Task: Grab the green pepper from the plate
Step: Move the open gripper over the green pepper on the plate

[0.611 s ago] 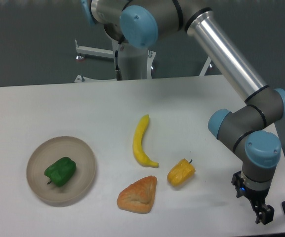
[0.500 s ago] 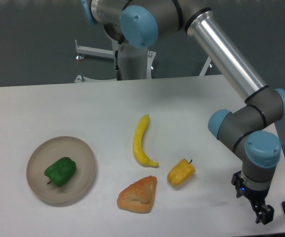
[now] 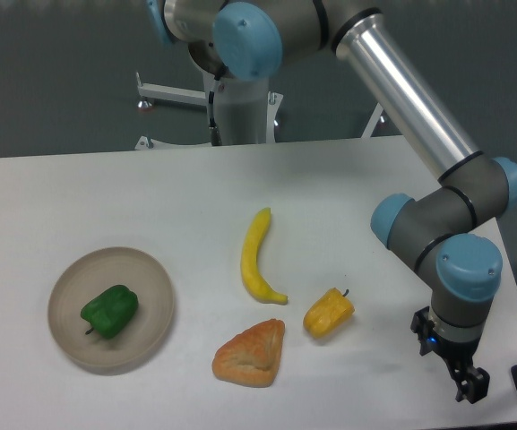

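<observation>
Far left of the end effector [image 3: 470, 387], the pepper [image 3: 109, 311] lies on the plate [image 3: 153, 285]; banana [image 3: 256, 255], croissant [image 3: 251, 353] and another pepper [image 3: 328, 313] lie between.

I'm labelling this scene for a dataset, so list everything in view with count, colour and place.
green pepper: one, bright green, lying on the plate
plate: one, beige-grey, left part of the table
banana: one, yellow, table centre
yellow-orange pepper: one, right of the banana's lower end
pastry: one, golden brown, near edge, below the banana
table: one, white
arm: one, silver with blue joints, right side
tool: one, black, far right near the table's front edge, holding nothing
</observation>
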`<state>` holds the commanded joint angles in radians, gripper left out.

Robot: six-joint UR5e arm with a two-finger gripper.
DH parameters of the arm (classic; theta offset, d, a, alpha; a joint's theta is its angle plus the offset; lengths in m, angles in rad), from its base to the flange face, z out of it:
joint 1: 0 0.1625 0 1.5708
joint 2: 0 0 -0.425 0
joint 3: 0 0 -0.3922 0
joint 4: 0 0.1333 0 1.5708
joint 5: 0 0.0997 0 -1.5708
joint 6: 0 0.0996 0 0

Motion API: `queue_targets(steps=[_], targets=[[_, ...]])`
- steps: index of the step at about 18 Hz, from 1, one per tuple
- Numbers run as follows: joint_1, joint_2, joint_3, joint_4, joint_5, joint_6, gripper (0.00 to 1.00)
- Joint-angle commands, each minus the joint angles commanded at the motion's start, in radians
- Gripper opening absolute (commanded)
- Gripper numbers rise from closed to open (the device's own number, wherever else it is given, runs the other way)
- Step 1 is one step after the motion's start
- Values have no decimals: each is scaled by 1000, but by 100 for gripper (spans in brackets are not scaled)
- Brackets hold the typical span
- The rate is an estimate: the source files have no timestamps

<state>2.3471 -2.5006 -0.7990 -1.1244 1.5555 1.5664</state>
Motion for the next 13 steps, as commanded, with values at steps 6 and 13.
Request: queue_targets(steps=[6,13], targets=[[-81,155,-187,-3,-21,-262,100],[-227,308,-371,-2,-72,-693,100]])
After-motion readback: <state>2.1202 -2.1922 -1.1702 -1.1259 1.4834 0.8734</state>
